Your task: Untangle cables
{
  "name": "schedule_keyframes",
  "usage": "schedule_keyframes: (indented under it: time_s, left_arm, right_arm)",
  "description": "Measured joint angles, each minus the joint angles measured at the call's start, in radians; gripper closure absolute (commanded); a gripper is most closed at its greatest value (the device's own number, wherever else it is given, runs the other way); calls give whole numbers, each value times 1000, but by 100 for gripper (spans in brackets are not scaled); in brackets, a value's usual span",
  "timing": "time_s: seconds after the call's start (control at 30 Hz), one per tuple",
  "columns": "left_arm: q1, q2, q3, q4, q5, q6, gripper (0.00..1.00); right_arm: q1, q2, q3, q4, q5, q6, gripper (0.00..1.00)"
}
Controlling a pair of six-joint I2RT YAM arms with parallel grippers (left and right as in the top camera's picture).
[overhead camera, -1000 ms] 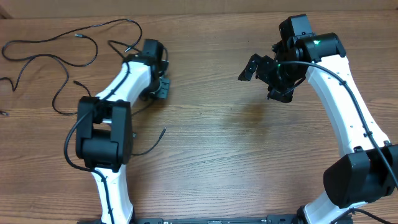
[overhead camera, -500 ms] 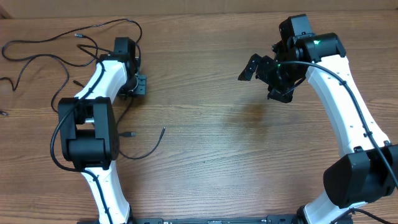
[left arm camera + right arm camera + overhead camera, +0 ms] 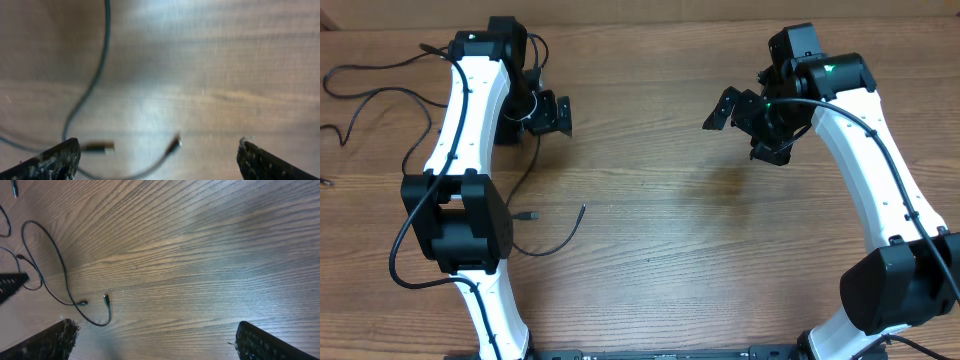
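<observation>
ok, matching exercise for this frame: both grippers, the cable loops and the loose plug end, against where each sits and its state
Things:
1. left black two-finger gripper
2. right black two-finger gripper
3. thin black cable loops
4. small plug on a thin black cable's free end

Places and states:
a. lying at the far-left edge of the wooden table
b. open, over bare wood, right half
c. lying flat, just left of table centre
d. open, far side, left half

Pairs: 1-d, 2-b, 3-a, 4-c
</observation>
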Motion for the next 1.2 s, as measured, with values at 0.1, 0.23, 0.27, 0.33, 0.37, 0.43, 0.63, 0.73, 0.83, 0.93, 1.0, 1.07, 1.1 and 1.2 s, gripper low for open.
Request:
schedule_keyframes:
  time_s: [0.1, 0.23, 0.27, 0.33, 0.37, 0.43, 0.63, 0.73, 0.83, 0.93, 1.0, 1.07, 1.1, 1.2]
  left_arm:
    - [0, -1, 0, -54, 14, 0, 0]
    - [0, -23, 0, -69, 22, -4, 0]
    - [0, -44, -1, -73, 23, -8, 0]
    - [0, -112, -1, -89, 23, -22, 1]
    - [0, -149, -1, -95, 24, -28, 0]
    - [0, -235, -1, -113, 26, -42, 1]
    - [0, -476, 1, -231, -51, -145, 1]
    - [0, -523, -50, -222, -100, -201, 0]
    - [0, -560, -175, -198, -140, -260, 0]
    - [7, -575, -315, -132, -166, -314, 0]
    - [35, -575, -413, -61, -167, -346, 0]
    - [77, -575, -478, -12, -164, -370, 0]
    - [103, -575, -514, 15, -162, -379, 0]
    - [183, -575, -622, 74, -163, -400, 1]
  right_arm:
    - [0, 0, 0, 1, 0, 0, 0]
    - [0, 0, 0, 1, 0, 0, 0]
    - [0, 0, 0, 1, 0, 0, 0]
    - [0, 0, 0, 0, 0, 0, 0]
    - [0, 0, 0, 0, 0, 1, 0]
    - [0, 0, 0, 1, 0, 0, 0]
    - [0, 0, 0, 1, 0, 0, 0]
    - [0, 0, 0, 0, 0, 0, 0]
    - [0, 0, 0, 1, 0, 0, 0]
    - [0, 0, 0, 0, 0, 0, 0]
    - [0, 0, 0, 1, 1, 0, 0]
    - [0, 0, 0, 0, 0, 0, 0]
    - [0, 0, 0, 1, 0, 0, 0]
    - [0, 0, 0, 0, 0, 0, 0]
